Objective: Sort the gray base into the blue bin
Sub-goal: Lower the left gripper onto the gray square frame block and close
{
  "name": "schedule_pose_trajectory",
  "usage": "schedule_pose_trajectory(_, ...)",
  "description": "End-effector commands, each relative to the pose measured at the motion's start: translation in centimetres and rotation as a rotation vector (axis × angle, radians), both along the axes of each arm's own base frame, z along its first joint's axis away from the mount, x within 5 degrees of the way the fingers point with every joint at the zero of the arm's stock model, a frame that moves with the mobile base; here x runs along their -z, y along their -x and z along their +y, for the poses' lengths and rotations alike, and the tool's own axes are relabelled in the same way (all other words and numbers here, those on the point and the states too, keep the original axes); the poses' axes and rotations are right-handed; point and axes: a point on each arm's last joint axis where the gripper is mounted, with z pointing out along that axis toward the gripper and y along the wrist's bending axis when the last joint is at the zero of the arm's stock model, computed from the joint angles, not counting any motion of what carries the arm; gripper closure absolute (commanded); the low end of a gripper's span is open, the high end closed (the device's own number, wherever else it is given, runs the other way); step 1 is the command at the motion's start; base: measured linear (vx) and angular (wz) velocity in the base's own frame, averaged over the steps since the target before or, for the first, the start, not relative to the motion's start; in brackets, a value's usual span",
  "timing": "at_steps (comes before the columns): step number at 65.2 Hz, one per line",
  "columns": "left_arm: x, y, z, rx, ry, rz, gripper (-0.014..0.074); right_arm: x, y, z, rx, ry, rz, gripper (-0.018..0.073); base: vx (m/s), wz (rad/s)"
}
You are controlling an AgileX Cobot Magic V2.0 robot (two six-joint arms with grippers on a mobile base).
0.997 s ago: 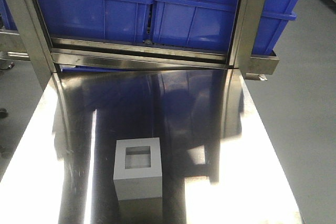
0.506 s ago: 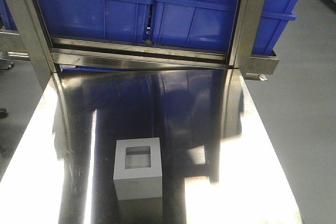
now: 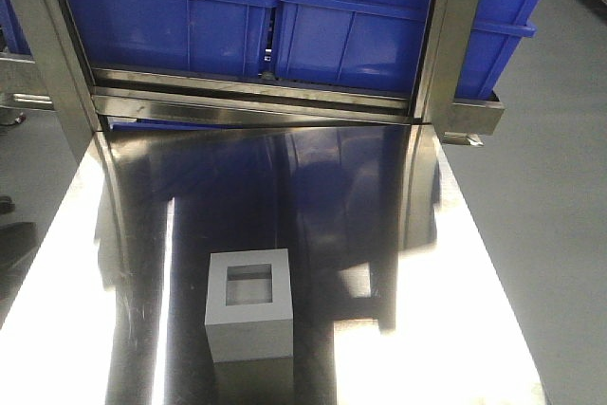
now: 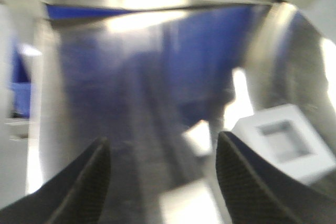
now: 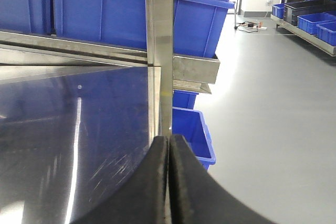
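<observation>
The front-facing view is looking steeply down the steel table (image 3: 455,263) toward the blue bin (image 3: 351,35). The left wrist view is sitting low and close, sharing the gray base (image 4: 286,140) with it. The right wrist view is facing level along the table's right edge.

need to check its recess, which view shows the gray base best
Exterior front-facing: the gray base sits whole and sharp on the steel table, recess up. Left wrist shows it blurred at lower right; right wrist misses it.
</observation>
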Motion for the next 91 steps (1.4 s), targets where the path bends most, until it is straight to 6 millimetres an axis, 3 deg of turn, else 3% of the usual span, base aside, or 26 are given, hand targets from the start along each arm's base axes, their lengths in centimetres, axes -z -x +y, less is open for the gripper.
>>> schedule_pose_trajectory(1,-1.6,-1.4,-0.9,0.038,0.111,-0.019,0.0166,-0.3,0.0,0.0,0.000,0.011,-0.073,0.0568,0.00,0.00)
schedule_pose_trajectory(21,-0.3,-4.7,-2.7,0.098,0.211,0.153,0.0166,-0.3,0.0,0.0,0.000,0.011,-0.073,0.0568,0.00,0.00)
schedule_pose_trajectory(36,0.5,-6.4,-6.2,0.210,0.207,0.209,0.0166,-0.3,0.0,0.0,0.000,0.011,-0.073,0.0568,0.00,0.00)
schedule_pose_trajectory(61,4.2,-8.9,-10.5,0.215,0.175,0.306,0.0166,-0.3,0.0,0.0,0.000,0.011,-0.073,0.0568,0.00,0.00)
schedule_pose_trajectory(74,6.4,-9.7,-11.5,0.188,0.134,0.363,0.0166,-0.3,0.0,0.0,0.000,0.011,-0.073,0.0568,0.00,0.00)
schedule_pose_trajectory(91,7.4,-10.6,-12.1,0.152,0.126,0.373,0.0166,-0.3,0.0,0.0,0.000,0.011,-0.073,0.0568,0.00,0.00)
